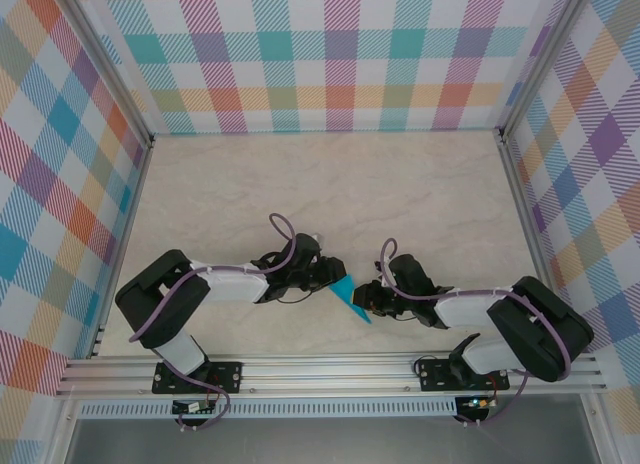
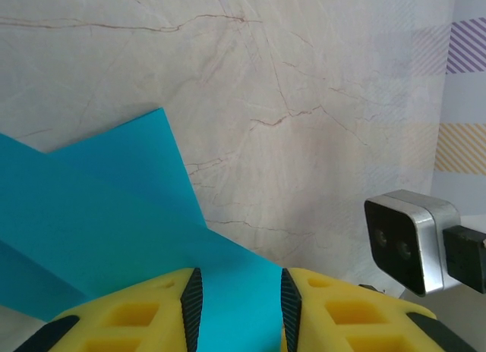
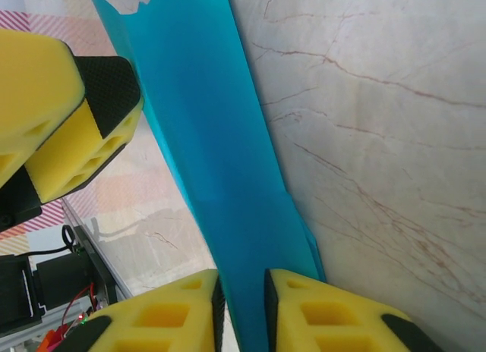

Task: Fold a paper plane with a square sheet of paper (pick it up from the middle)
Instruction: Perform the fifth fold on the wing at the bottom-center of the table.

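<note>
Top external view: the left gripper [image 1: 322, 276] and the right gripper [image 1: 370, 298] face each other near the front middle of the marbled table [image 1: 400, 184], just behind the aluminium rail [image 1: 330, 369] that carries both arm bases. The paper plane [image 1: 352, 302], a narrow teal-blue triangle, lies between the two grippers, its pointed end directed toward the rail and to the right. Checked walls [image 1: 320, 54] enclose the table on three sides. Left wrist view: the yellow fingers [image 2: 137, 314] with black pads stand apart at the bottom edge, and the teal paper spans the whole gap from pad to pad. The paper extends up and to the left in overlapping folded layers with one sharp corner near the upper middle. Whether the pads press on the paper cannot be told. The silver camera housing [image 2: 402, 238] of the other wrist is at the right, close to the paper. Right wrist view: the two yellow fingers [image 3: 326, 322] stand close together, and a long teal strip fills the narrow slot between the pads, then runs up to the top edge, widening as it goes. Whether this claw is clamped on the strip or only beside it cannot be told. One yellow finger [image 3: 53, 102] of the left gripper is at the upper left, just beside the edge of the strip.
</note>
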